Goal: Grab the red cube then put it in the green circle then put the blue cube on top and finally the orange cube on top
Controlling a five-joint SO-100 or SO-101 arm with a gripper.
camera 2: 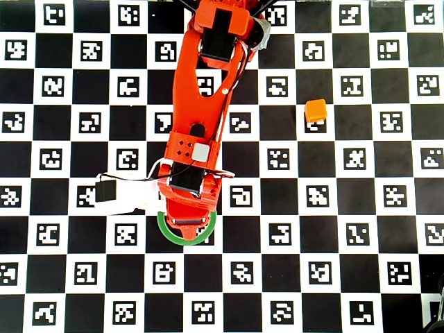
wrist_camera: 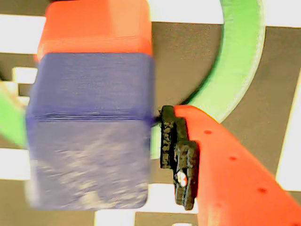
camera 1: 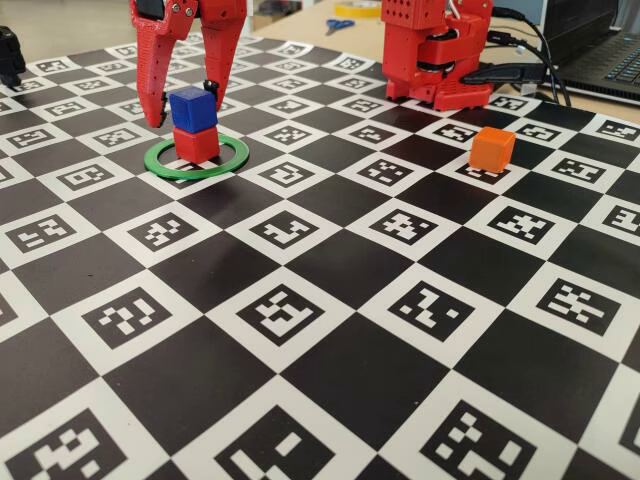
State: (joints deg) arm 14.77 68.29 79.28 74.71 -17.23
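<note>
orange cube [camera 1: 492, 148] well apart, unobstructed

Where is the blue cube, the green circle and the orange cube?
blue cube [camera 1: 193, 107], fixed view, front face.
green circle [camera 1: 170, 169], fixed view, front-left of the ring.
orange cube [camera 1: 492, 148], fixed view, front face.

The red arm [camera 2: 208, 104] reaches out from its base [camera 1: 435, 50] and bends down at the end. The gripper [camera 1: 185, 115] points straight down. Its two red fingers [camera 1: 150, 70] are spread wide apart, one on each side. In the wrist view, one finger has a black pad [wrist_camera: 176, 155] on its inner side. The pad is not pressing on anything.
</note>
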